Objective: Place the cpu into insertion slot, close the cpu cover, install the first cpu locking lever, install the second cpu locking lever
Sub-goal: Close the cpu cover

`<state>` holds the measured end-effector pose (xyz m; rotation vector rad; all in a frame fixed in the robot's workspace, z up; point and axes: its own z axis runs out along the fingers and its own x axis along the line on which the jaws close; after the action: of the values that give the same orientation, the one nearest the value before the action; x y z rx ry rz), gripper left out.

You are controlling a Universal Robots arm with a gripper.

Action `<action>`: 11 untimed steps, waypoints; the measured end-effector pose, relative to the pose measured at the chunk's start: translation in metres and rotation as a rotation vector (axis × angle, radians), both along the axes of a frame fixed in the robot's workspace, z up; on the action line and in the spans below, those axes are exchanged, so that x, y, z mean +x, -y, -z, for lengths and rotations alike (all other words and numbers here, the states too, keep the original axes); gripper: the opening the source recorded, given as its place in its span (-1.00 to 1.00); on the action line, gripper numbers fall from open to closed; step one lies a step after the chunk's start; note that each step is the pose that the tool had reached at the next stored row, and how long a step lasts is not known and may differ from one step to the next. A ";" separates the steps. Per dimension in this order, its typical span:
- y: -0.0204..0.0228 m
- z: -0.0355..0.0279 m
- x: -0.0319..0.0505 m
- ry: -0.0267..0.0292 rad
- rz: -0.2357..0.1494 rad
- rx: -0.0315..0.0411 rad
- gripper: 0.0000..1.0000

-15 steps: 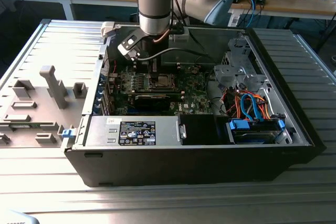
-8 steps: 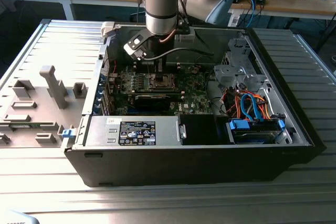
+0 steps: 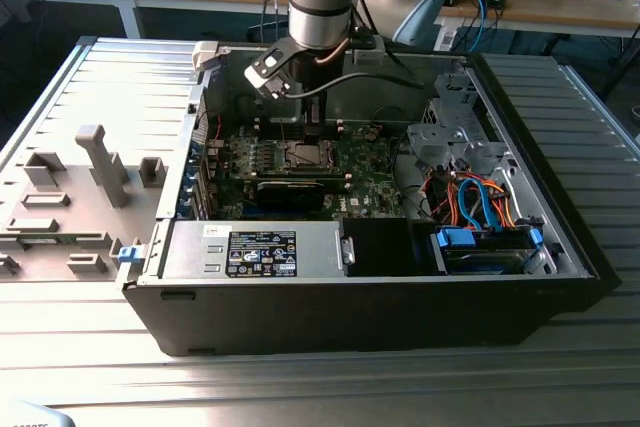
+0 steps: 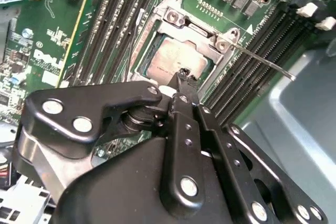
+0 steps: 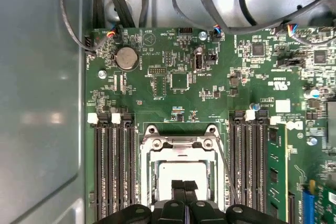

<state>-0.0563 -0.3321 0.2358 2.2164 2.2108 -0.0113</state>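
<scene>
Over the green motherboard (image 5: pixel 178 108), the black gripper (image 5: pixel 184 186) hangs empty, fingertips (image 5: pixel 178 188) pressed together, close above the flat silver-grey square cpu (image 5: pixel 181 171) lying in the dark metal-rimmed insertion slot (image 5: pixel 155 174). Light, stiff and fragile, it probably wants holding by its edges.

Looked like a robotics lab: opened PC chassis (image 3: pixel 350 312) sat on a ribbed metal table (image 3: pixel 300 387), cable-strewn wooden benches (image 3: pixel 590 9) behind it.

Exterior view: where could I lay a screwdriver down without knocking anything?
The ribbed table is bare on the exterior view's right of the computer case, and along its front. That view's left holds grey plastic blocks. Inside the case is crowded: cables, motherboard, gripper.
</scene>
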 end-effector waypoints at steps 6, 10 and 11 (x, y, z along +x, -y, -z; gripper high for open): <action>0.0000 -0.0041 0.0000 0.0000 0.000 0.0006 -0.79; 0.0000 -0.0060 0.0000 -0.0001 0.000 0.0005 -0.79; 0.0000 -0.0066 0.0000 0.0000 0.000 0.0006 -0.79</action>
<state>-0.0563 -0.3321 0.2424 2.2167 2.2111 -0.0107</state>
